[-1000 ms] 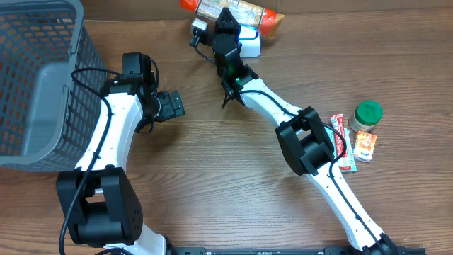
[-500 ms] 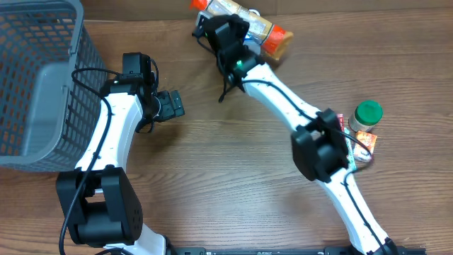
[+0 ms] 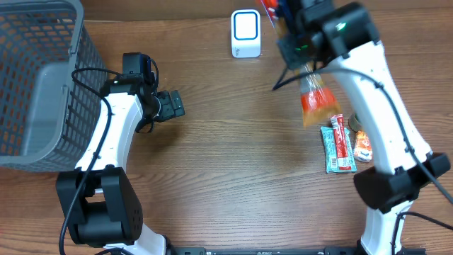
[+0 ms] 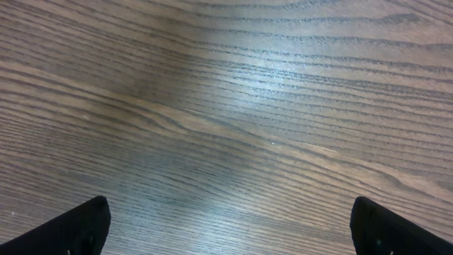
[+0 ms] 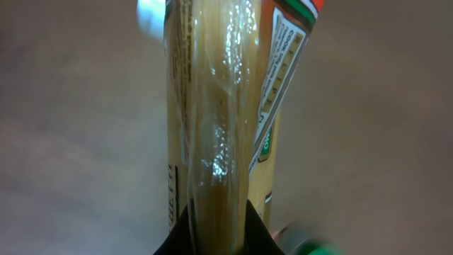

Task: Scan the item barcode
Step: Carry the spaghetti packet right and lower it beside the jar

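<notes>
R gripper (image 5: 216,228) is clamped tight on the pasta pkt (image 5: 212,106), which hangs from it, orange end down. Half a sec ago I had the pkt at the scanner (image 3: 245,33); now the scanner's well off to the gripper's left and the sachets (image 3: 338,145) are just below. I judge the scan pass done. L gripper (image 3: 170,106) is wide open, empty.
</notes>
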`<control>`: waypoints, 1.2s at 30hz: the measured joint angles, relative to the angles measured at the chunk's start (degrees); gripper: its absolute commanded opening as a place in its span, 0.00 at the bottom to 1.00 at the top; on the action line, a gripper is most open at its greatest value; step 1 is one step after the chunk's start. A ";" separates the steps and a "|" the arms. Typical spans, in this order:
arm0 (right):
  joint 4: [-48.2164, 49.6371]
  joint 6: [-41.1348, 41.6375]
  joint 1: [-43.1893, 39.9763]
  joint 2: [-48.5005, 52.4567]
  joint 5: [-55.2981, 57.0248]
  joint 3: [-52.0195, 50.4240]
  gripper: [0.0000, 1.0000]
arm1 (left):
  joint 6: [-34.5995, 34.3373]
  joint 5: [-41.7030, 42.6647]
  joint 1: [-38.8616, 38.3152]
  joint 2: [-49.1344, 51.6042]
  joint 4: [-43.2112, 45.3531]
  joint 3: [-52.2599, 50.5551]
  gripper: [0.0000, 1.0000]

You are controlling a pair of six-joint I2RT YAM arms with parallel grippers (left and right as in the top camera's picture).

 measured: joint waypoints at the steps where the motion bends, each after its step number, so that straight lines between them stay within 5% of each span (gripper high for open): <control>1: -1.05 1.09 -1.42 0.31 -2.40 -1.57 0.04 | 0.00 0.00 0.00 0.00 -0.02 0.00 1.00; 6: -2.34 6.49 -6.36 2.75 -9.51 -12.96 0.04 | 0.00 0.00 0.00 0.00 0.00 0.00 1.00; 16: 11.34 9.42 -7.65 3.17 -11.85 -32.11 0.04 | 0.00 0.00 0.00 0.00 -0.02 0.00 1.00; 21: 14.01 9.90 -7.61 3.17 -9.90 -35.74 0.38 | 0.00 0.02 0.00 0.00 0.00 0.00 1.00; 25: 13.97 10.01 -7.61 3.10 -8.63 -35.74 0.52 | 0.00 0.02 0.00 0.00 -0.02 0.00 1.00; 36: 14.60 9.90 -6.84 3.10 -14.36 -35.93 0.39 | 0.00 0.02 0.00 0.00 -0.02 0.00 1.00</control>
